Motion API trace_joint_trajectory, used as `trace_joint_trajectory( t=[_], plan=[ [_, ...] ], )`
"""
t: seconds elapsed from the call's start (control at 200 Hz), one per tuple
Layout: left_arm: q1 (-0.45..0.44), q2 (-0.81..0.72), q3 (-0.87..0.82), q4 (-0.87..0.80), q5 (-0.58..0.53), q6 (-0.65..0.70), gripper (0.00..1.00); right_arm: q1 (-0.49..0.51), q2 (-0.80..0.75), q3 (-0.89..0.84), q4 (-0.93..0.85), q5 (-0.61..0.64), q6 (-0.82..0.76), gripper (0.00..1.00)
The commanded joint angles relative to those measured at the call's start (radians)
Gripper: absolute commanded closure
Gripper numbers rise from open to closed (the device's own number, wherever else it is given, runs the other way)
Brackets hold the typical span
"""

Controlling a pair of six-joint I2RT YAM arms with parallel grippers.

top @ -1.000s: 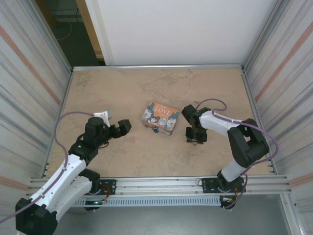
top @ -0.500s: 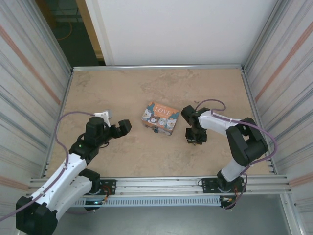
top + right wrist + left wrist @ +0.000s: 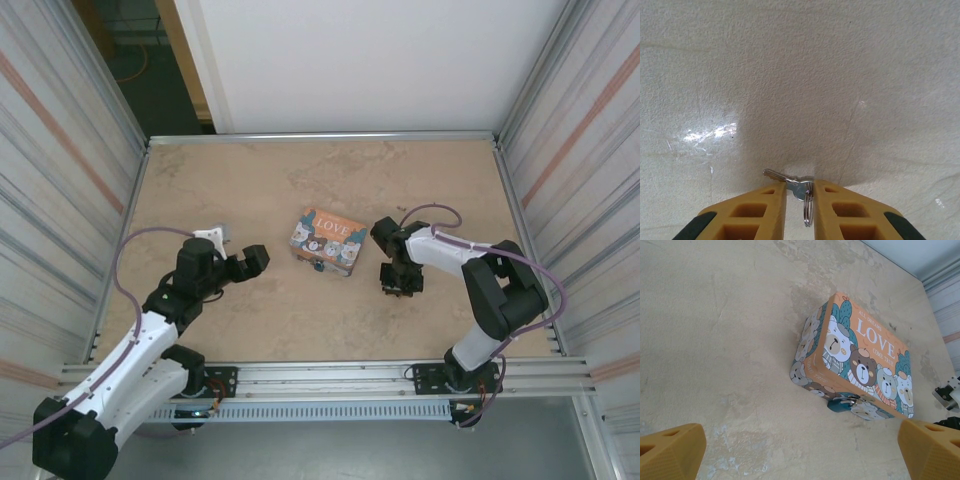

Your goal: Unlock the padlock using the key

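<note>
So here's the scene. The orange-and-teal LOVE box (image 3: 328,240) with the cartoon bears sits roughly mid-table (image 3: 250,190), turned a bit at an angle. The padlock (image 3: 842,402) is that tiny teal-and-dark-metal thing right up against the box's near long side, about the middle of that side. In the left wrist view it looks hooked on the box's latch, but it's so small I honestly can't tell for sure.

The left gripper (image 3: 235,250) hangs to the left of the box, a little apart from it, jaws spread wide with nothing between them. From its own camera the two yellow fingertips (image 3: 670,452) sit way out at the bottom corners, box and padlock between and beyond them.

The right gripper (image 3: 800,187) is down at the table just right of the box, pointing down at the surface. Its yellow fingers have pinched in close, and the silver key (image 3: 790,181) has its head squeezed between the tips, with the blade poking out to the left, flat on the table. A thin key ring (image 3: 807,205) hangs off the head, down in the narrow gap between the fingers. Key and padlock are well apart, with the box's right end between them.
</note>
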Motion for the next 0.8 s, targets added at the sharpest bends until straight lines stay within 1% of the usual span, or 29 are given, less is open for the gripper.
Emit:
trace_joint_trajectory(
  t=[0.0,0.296,0.441,0.546,0.656,0.797],
  plan=[
    [0.002,0.004,0.019,0.012,-0.008,0.022,0.01,0.009,-0.006,-0.028,-0.031,0.021,0.017,0.83],
    [0.001,0.0,0.044,-0.013,-0.018,0.037,0.01,0.009,-0.049,-0.037,-0.02,0.003,0.007,1.0],
    [0.004,-0.014,0.054,-0.018,-0.012,0.024,0.01,0.009,-0.104,-0.048,0.024,-0.023,-0.012,1.0],
    [0.01,-0.018,0.06,-0.014,0.018,-0.013,0.01,0.009,-0.154,-0.049,0.055,-0.041,-0.023,1.0],
    [0.019,-0.012,0.069,-0.002,0.064,-0.085,0.01,0.008,-0.21,-0.045,0.088,-0.072,-0.034,1.0],
    [0.034,0.02,0.089,0.023,0.137,-0.214,0.01,0.008,-0.272,-0.024,0.121,-0.114,-0.043,1.0]
  ],
)
